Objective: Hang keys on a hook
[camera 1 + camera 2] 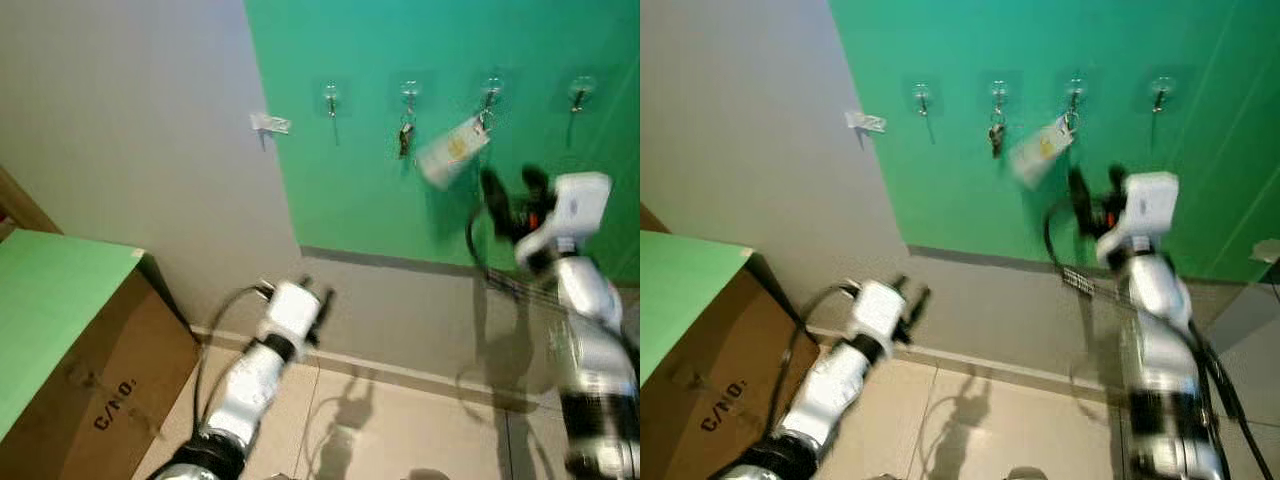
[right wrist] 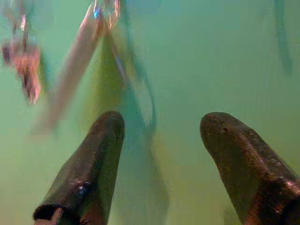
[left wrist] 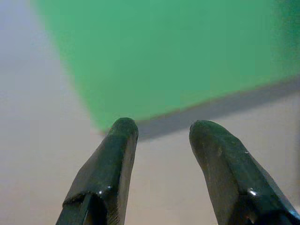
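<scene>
Our right gripper [image 1: 512, 190], open and empty, is just below the keys [image 1: 455, 148] on the hook [image 1: 490, 92]; we should retreat slowly.

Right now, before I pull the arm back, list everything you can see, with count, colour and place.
Wall hooks: four, clear, in a row on the green wall.
Dark keys: one bunch, on the second hook from the left.
Keys with pale tag: one set, on the third hook, tag tilted.
Cardboard box: one, brown, green top, at left.
Left pincer: open, low by the grey wall.
Right pincer: open, raised just below the tag.
</scene>
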Available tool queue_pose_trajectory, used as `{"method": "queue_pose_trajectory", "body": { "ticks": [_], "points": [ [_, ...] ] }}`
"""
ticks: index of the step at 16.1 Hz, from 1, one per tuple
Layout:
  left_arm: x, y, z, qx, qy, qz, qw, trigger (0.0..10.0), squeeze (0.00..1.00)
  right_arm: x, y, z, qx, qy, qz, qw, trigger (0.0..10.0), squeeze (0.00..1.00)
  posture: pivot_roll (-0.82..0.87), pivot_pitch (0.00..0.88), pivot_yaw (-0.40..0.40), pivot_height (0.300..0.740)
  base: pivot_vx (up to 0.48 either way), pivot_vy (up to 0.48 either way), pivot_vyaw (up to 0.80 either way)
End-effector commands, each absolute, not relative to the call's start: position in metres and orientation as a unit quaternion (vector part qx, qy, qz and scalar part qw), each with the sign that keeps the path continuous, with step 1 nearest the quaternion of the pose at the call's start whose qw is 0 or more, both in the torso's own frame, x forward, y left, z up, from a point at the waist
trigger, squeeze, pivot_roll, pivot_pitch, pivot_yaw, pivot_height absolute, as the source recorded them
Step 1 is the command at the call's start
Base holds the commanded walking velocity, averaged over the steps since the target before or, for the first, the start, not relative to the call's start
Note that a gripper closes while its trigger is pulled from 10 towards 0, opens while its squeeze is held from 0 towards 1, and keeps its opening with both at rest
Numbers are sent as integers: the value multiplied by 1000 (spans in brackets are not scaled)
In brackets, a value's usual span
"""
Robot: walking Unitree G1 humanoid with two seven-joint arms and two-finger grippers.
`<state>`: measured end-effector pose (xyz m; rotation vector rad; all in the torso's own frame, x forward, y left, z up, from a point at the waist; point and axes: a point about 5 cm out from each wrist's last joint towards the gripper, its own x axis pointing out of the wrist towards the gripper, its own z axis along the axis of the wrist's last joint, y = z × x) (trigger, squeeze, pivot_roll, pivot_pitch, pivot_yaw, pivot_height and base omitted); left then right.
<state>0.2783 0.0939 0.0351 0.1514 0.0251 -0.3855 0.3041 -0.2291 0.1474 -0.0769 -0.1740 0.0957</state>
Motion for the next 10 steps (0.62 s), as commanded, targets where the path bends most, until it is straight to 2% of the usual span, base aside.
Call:
{"method": "queue_pose_trajectory", "body": {
  "ticks": [1, 2, 3, 4, 5, 7, 9, 10],
  "points": [
    [284, 117, 44, 71, 4, -141, 987, 10000, 0, 296, -223, 130, -55, -71, 54, 995, 10000, 1000, -264, 0, 118, 740, 0, 0, 0],
    [281, 128, 47, 75, -2, -121, 990, 10000, 0, 287, -220, 112, -65, -51, 57, 995, 10000, 1000, -255, 0, 116, 740, 0, 0, 0],
    [276, 136, 48, 79, -4, -108, 991, 10000, 0, 280, -218, 100, -67, -36, 60, 995, 10000, 863, -244, 0, 116, 740, 0, 0, 0],
    [274, 139, 48, 80, -3, -103, 991, 10000, 0, 276, -217, 94, -67, -30, 61, 995, 10000, 863, -244, 0, 116, 740, 0, 0, 0],
    [261, 151, 46, 63, 5, -77, 995, 10000, 0, 259, -215, 75, -64, -6, 65, 996, 10000, 0, -227, 0, 111, 740, 0, 0, 0],
    [248, 160, 47, 47, 7, -57, 997, 10000, 0, 242, -215, 63, -52, 10, 62, 997, 10000, 0, -219, 0, 111, 740, 0, 0, 0],
    [217, 176, 56, 45, -4, -27, 999, 10000, 0, 217, -212, 59, -12, 1, 49, 999, 10000, 0, -218, 0, 115, 740, 0, 0, 0],
    [211, 174, 61, 49, -14, -29, 998, 10000, 0, 216, -211, 61, -5, -9, 53, 999, 10000, 0, -218, 0, 115, 740, 0, 0, 0]
  ]
}}
